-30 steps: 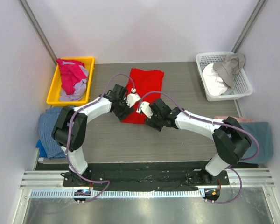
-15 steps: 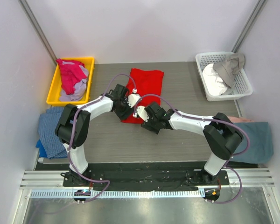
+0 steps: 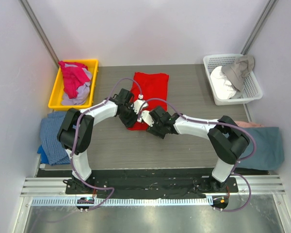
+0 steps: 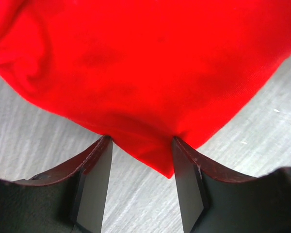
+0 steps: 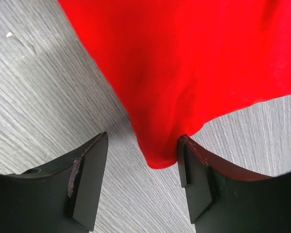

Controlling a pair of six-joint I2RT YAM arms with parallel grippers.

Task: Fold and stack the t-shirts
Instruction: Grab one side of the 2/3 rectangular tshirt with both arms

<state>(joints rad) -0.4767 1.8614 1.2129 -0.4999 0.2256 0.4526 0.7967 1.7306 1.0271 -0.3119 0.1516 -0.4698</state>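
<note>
A bright red t-shirt [image 3: 149, 92] lies folded lengthwise on the grey table. My left gripper [image 3: 132, 121] is at its near left corner; in the left wrist view [image 4: 140, 145] the jaws are open with the red corner [image 4: 160, 155] between them. My right gripper [image 3: 146, 125] is at the near right corner; in the right wrist view [image 5: 143, 145] it is open, the red hem [image 5: 160, 150] against its right finger. A magenta-pink and a pale lavender t-shirt [image 3: 73, 80] lie in the yellow bin. A teal t-shirt [image 3: 269, 145] lies at the right edge.
A yellow bin [image 3: 93, 73] stands at the back left. A white basket [image 3: 254, 87] with white and grey cloth stands at the back right. A blue cloth [image 3: 49, 136] lies at the left edge. Walls enclose the table on three sides.
My right gripper has moved left toward the shirt's near right corner. My left gripper has stayed at the near left corner.
</note>
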